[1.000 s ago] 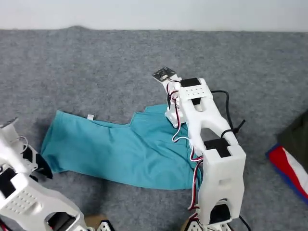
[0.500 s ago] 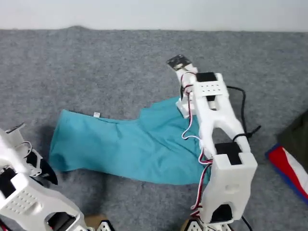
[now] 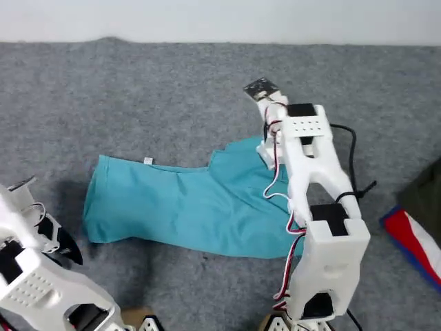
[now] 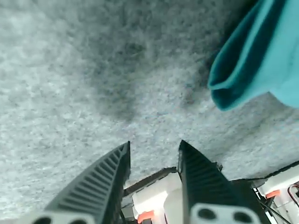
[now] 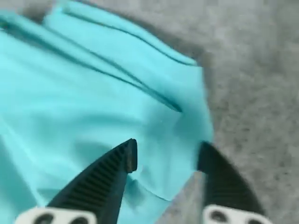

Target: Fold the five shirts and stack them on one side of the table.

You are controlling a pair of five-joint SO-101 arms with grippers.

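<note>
A teal shirt (image 3: 186,207) lies spread out and rumpled on the grey carpet, with a small white tag at its far edge. My right arm (image 3: 303,131) stands over the shirt's right end. In the right wrist view my right gripper (image 5: 167,151) is open, its two black fingers low over the teal shirt (image 5: 93,84) near a folded edge. My left gripper (image 4: 153,147) is open above bare carpet at the table's near left corner (image 3: 62,245). A teal sleeve end (image 4: 252,60) lies a little way off from it, apart from its fingers.
At the right edge lie a dark green garment (image 3: 425,196) and a red, white and blue one (image 3: 413,241). Bare grey carpet (image 3: 138,96) stretches across the far half of the table up to a white wall.
My right arm has swung to the right and slightly farther away, and the teal shirt has slid to the right with it. The left arm shifted only slightly.
</note>
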